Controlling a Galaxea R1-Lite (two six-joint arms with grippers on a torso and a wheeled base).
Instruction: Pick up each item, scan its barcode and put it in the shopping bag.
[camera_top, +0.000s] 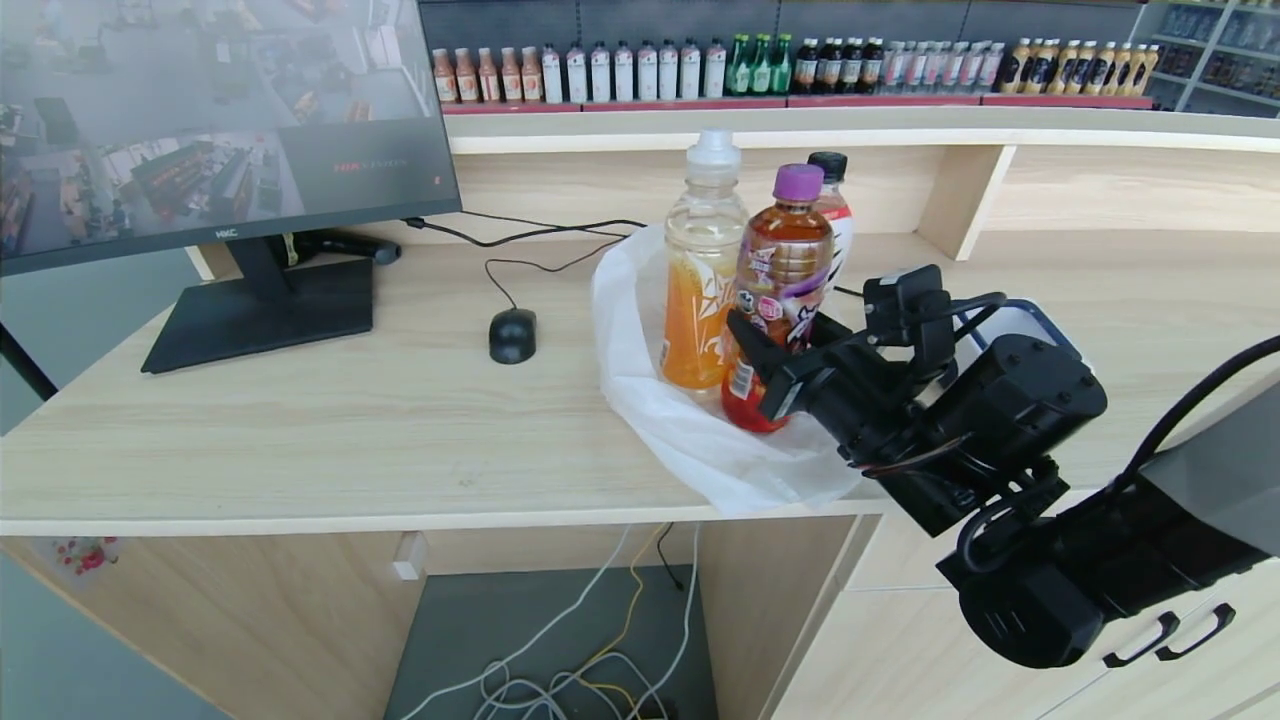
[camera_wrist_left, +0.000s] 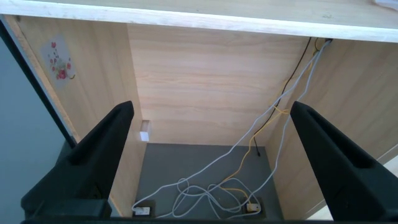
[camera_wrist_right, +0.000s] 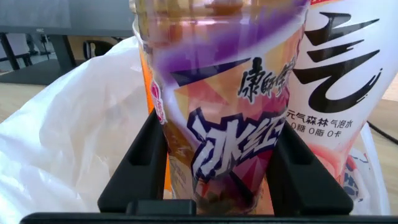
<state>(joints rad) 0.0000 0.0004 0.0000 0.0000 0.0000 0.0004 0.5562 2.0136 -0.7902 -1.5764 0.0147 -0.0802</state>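
Monitor (camera_top: 200, 110) sits upper left on the wooden counter (camera_top: 300, 430), mouse (camera_top: 512, 335) near center, drink shelf (camera_top: 800, 68) along the top, cables (camera_top: 583, 672) tangled at the bottom.

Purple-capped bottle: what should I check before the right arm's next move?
1. Right gripper shut on the purple-capped bottle, low on its body: ok.
2. Bottle upright: ok.
3. Room around it: not ok; the orange drink bottle and the black-capped bottle stand right beside it.
4. Shopping bag mouth open enough: cannot tell; it lies spread under the bottles.
5. Left gripper open, empty, in front of the counter, out of the way: ok.
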